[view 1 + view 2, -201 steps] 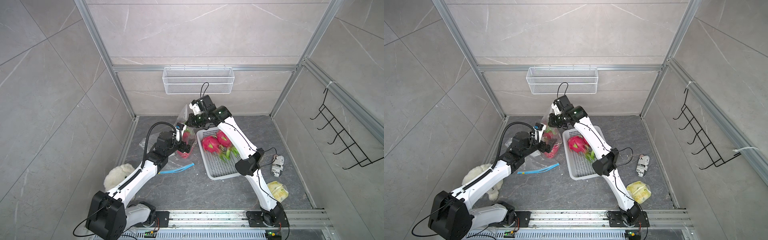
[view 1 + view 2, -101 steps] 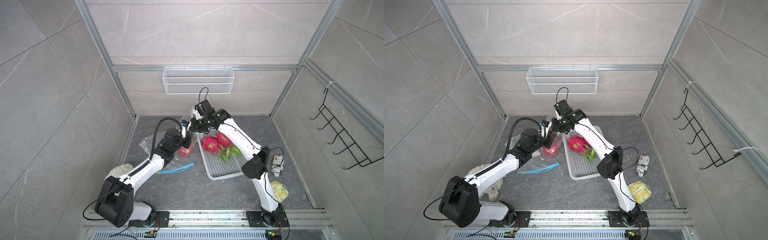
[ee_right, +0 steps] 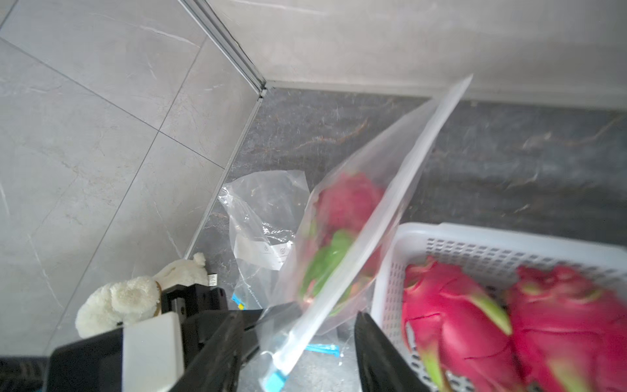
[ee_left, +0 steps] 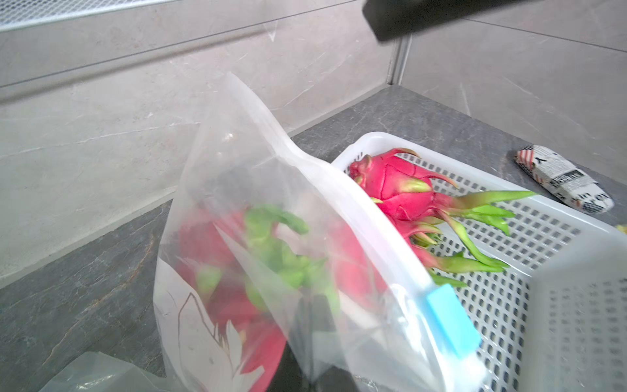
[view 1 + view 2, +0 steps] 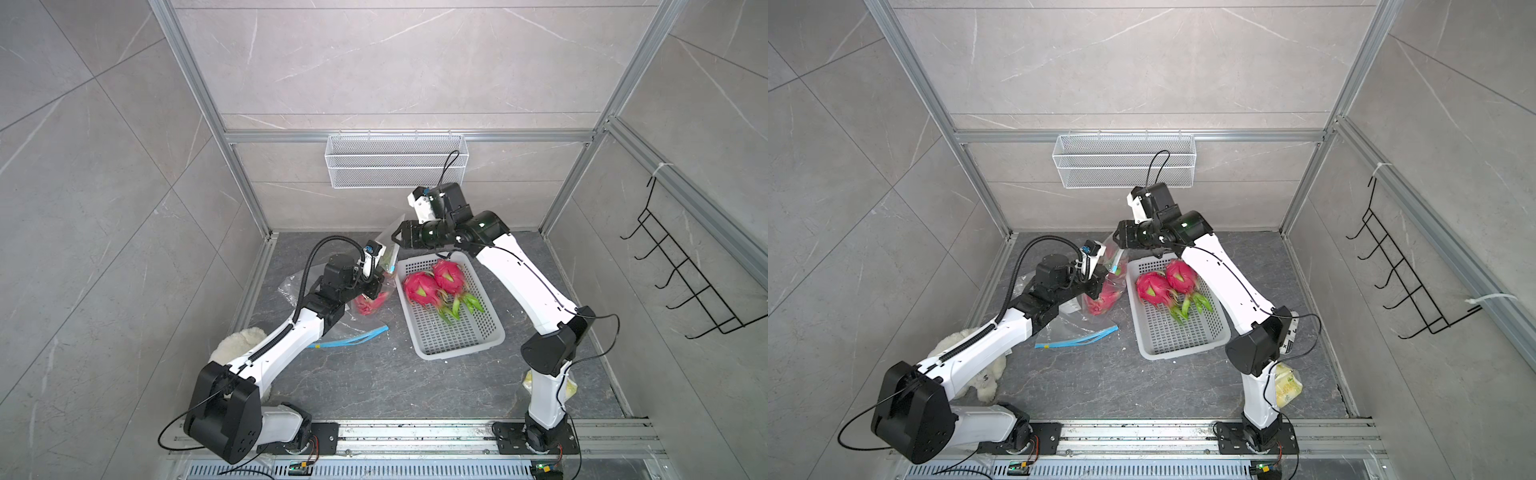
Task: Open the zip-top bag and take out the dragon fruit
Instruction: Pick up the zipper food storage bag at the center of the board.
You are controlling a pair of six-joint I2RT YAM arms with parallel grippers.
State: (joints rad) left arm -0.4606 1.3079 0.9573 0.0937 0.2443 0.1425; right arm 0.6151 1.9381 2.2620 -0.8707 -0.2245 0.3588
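The clear zip-top bag [image 5: 385,259] with a blue slider stands upright just left of the white basket [image 5: 457,353]. Dragon fruit [image 5: 368,305] shows pink and green through its film. Two more dragon fruit [image 5: 432,282] lie in the basket. My left gripper [image 5: 376,286] is shut on the bag's lower side; in the left wrist view its jaws [image 4: 314,315] show dark behind the film. My right gripper [image 5: 395,240] is open at the bag's top corner. In the right wrist view the bag's zip strip [image 3: 373,237] runs between the parted fingers [image 3: 373,353].
An empty clear bag [image 5: 353,338] with a blue zip lies on the floor under my left arm. A white plush toy [image 5: 237,353] sits near the left wall. A newsprint-wrapped packet [image 5: 1289,332] and a yellow packet [image 5: 1285,386] lie by the right arm's base. A wire shelf [image 5: 395,166] hangs on the back wall.
My left gripper has shut on the bag. My right gripper has opened, let go of the bag's top and drawn back slightly to the right.
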